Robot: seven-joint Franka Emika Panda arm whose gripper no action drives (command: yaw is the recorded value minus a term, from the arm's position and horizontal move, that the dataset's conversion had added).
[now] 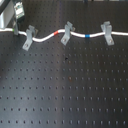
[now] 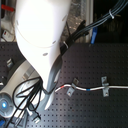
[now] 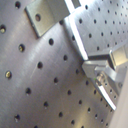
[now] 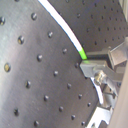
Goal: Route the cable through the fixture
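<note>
Across the perforated surface (image 1: pixel 65 90) the cable (image 1: pixel 50 35) runs lengthwise along the first exterior view's top, threaded through all three clips, the fixture (image 1: pixel 29 36) leftmost; the jaws grip its end in the second wrist view.

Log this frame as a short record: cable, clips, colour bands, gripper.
cable: white cable runs past all three clips in the first exterior view
fixture: leftmost clip; cable lies at its forked top
red band: just left of middle clip
blue band: between middle clip and right clip
gripper: cable reaches its fingertips; grip unclear
</note>
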